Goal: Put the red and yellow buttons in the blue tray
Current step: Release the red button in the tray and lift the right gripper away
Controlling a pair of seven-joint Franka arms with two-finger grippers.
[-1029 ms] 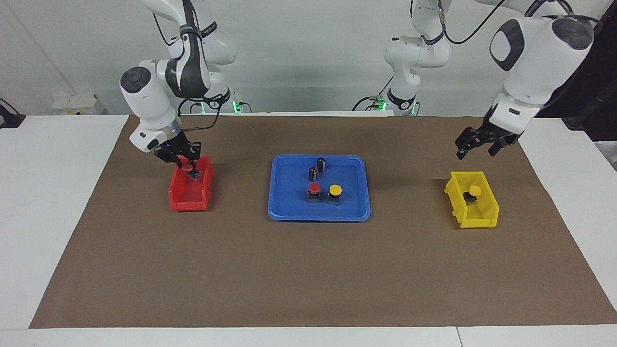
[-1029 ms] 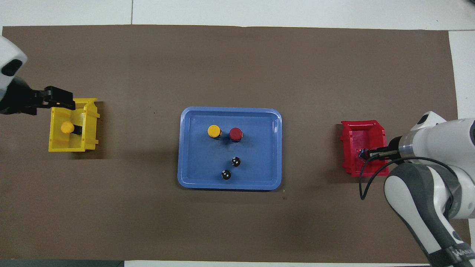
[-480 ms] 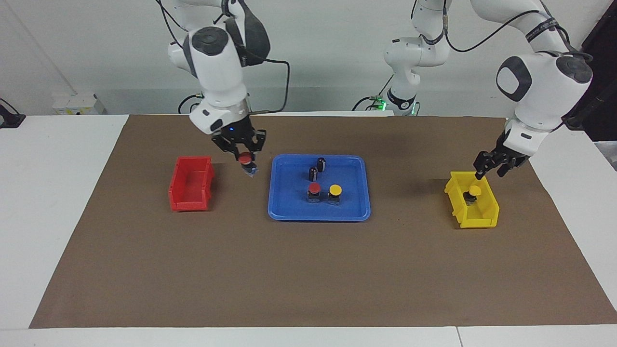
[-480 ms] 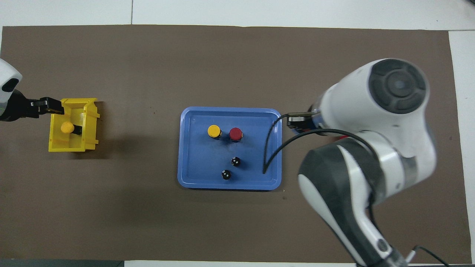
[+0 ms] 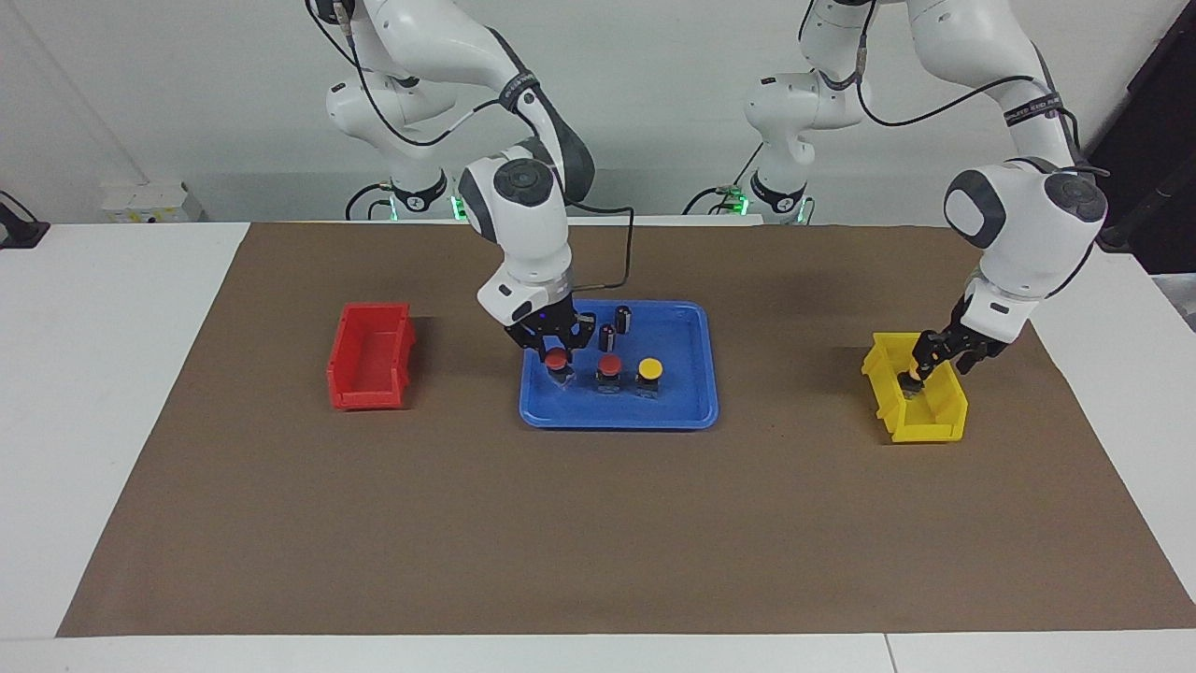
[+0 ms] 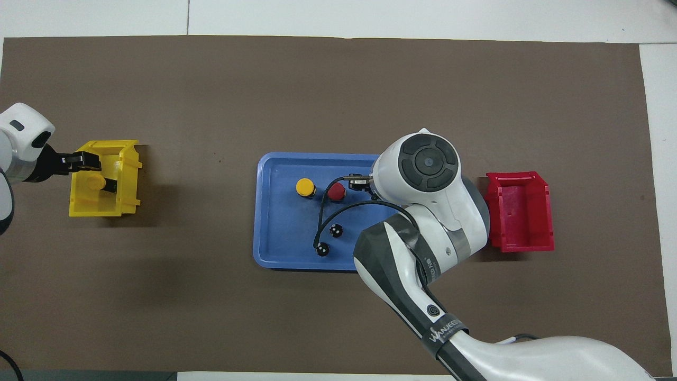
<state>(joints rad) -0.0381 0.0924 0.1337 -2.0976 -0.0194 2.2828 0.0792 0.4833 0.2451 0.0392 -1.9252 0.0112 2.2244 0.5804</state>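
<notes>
Blue tray (image 5: 687,409) at mid-desk already holds one red button (image 5: 609,366) and one yellow button (image 5: 649,370) beside two dark cylinders (image 5: 615,328). We see the right gripper (image 5: 557,362) low over the tray, fingers clamped on the second red button (image 5: 556,359). The left gripper (image 5: 920,372) is down in the yellow bin (image 5: 934,425) at the last yellow button (image 6: 95,182), whether gripped we cannot tell; so two are placed, two left.

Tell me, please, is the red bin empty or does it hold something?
Empty. The red bin shows only its bare red floor in both views; the red button held by the right gripper is over the blue tray.
</notes>
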